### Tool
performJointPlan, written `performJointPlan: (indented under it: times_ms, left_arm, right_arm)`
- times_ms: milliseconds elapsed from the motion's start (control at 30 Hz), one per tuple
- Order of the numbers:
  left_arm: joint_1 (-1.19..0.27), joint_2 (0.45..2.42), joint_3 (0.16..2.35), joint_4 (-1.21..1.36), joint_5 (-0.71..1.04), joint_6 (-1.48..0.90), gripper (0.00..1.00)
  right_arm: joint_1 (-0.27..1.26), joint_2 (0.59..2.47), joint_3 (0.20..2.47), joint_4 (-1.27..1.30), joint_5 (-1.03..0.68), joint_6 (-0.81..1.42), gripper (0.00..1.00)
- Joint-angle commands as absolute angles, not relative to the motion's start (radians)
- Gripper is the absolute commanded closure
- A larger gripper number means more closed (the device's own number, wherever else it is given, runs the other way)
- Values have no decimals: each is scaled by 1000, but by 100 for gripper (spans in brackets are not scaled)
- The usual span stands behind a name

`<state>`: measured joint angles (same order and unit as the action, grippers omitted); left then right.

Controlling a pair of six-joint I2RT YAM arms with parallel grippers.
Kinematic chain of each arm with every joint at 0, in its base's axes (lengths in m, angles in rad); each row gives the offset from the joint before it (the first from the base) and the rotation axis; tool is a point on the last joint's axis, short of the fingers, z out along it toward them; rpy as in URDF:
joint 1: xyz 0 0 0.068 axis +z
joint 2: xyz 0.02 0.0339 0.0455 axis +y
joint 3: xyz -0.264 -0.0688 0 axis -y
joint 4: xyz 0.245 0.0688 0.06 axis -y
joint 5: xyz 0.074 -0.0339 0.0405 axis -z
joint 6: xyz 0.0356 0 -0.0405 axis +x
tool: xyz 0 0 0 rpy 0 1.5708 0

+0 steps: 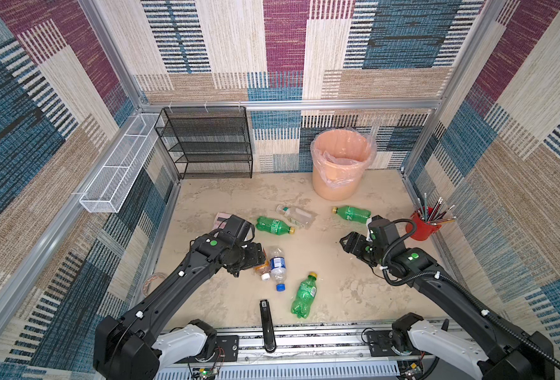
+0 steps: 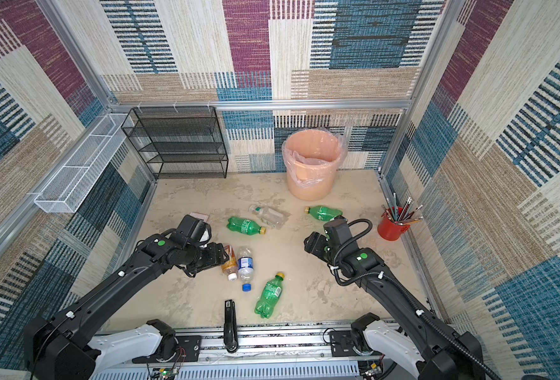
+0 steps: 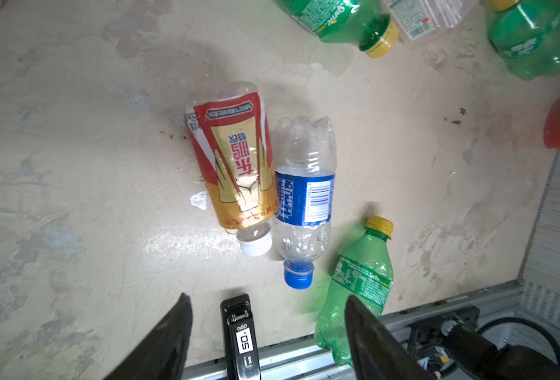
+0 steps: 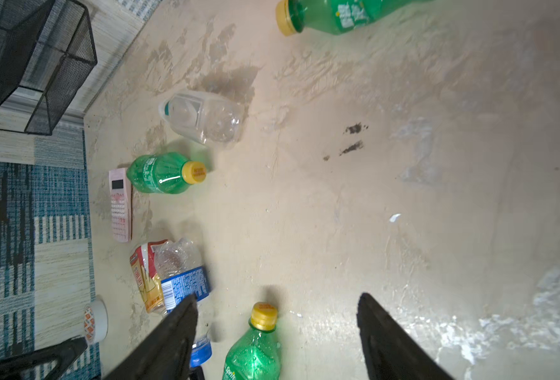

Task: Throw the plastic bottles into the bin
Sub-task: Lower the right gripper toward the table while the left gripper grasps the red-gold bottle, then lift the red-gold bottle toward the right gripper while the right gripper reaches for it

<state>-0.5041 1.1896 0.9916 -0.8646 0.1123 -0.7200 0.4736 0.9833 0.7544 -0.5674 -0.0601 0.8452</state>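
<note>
Beige mottled tabletop (image 1: 338, 263). The round peach-orange plastic bin (image 1: 334, 184), lined with a clear bag, stands upright at the back, right of centre. Cannot tell whether anything lies inside. Six bottles lie on their sides in the open, all well apart from the bin.

Left end effector (image 3: 267, 297): fingers moderately apart, nothing between them. It hovers over a touching pair lying parallel: the amber bottle with red-and-gold label and white cap (image 3: 236, 164) and the clear bottle with blue label and blue cap (image 3: 305, 197).

Right end effector (image 4: 277, 296): fingers apart, empty, above bare tabletop. It looks toward the front green bottle with yellow cap (image 1: 305, 292).

Also out: a middle green bottle (image 1: 273, 225) just beside a flattened clear bottle with teal at the cap (image 1: 296, 215) end, and a third green bottle (image 1: 352, 214) behind the right arm.

Judgement: the step in hand looks like the left pick from the pair.
- Widen the fingers first, then straddle one body across its width at the label.
- Put one finger on the amber bottle's free side and ease the other into the seam, so the neighbour rolls off rather than jams.
- Thin, seemingly empty plastic may crush or slip, so close gently.
- Lift clear before swinging to the bin.

Leave the black stapler (image 1: 265, 316) alone.
</note>
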Motion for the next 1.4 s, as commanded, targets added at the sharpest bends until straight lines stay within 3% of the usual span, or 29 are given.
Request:
performJointPlan:
  times_ms: [0,200,467,633,767,1233,1367]
  left_arm:
    - [-502,1217,1009,-903,7,-795,26]
    - [-502,1300,988,-828,-8,-956,27]
    - [-502,1403,1028,-761,-37,-973,23]
    - [-502,1474,1039,-727,-53,-968,11]
    - [-502,1546,1053,-722,-59,-968,11]
    - [-492,1688,1064,-594,2,-933,27]
    - [-489,1691,1063,-610,8,-930,37]
  right_arm:
    - [499,993,758,-538,-76,906,22]
    - [505,1037,788,-527,-123,838,21]
    - [505,1068,768,-484,-196,757,19]
    - [505,1044,747,-484,-195,728,19]
    - [505,1025,735,-490,-195,713,18]
    - [503,960,721,-535,-206,684,18]
    - [503,954,731,-533,-218,681,19]
